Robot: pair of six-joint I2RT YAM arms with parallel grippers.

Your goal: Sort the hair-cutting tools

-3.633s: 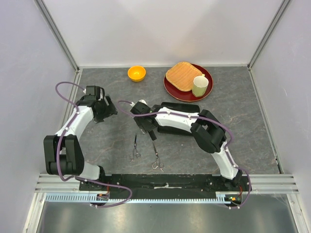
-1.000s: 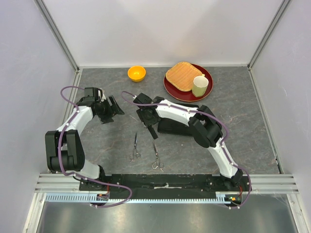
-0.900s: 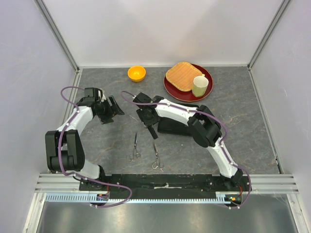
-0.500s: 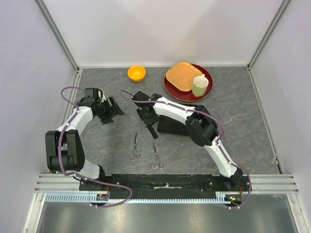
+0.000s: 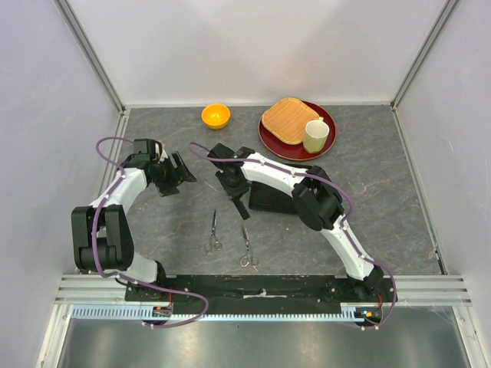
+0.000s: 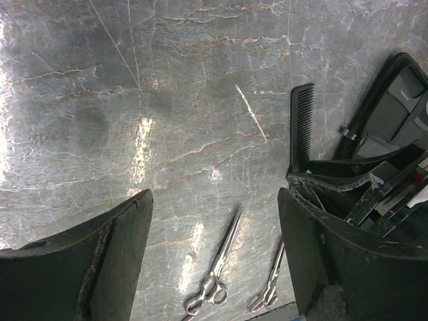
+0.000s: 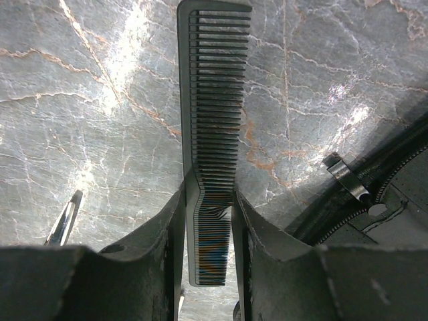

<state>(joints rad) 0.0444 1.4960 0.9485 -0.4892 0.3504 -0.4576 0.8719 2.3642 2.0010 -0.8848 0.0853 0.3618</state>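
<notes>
Two silver scissors (image 5: 213, 232) (image 5: 246, 247) lie side by side on the grey table, near its front; the left wrist view shows them too, scissors (image 6: 217, 267) and scissors (image 6: 271, 287). A long black comb (image 7: 214, 100) lies flat beside the open black zip case (image 5: 272, 201). My right gripper (image 7: 208, 200) reaches down over the comb's middle, its fingers pressed against both long edges. In the top view that comb (image 5: 239, 208) pokes out below the right gripper (image 5: 234, 192). My left gripper (image 5: 178, 172) hovers open to the left, holding nothing. The shorter handled comb is not visible.
An orange bowl (image 5: 215, 116) sits at the back. A red plate (image 5: 268, 142) at the back right carries toast (image 5: 288, 119) and a pale green cup (image 5: 315, 136). The zip case (image 6: 394, 100) lies open under the right arm. White walls close the table in.
The right gripper's jaws have narrowed onto the comb and the arm has edged slightly left. The left arm swung right earlier and has held still for the last second.
</notes>
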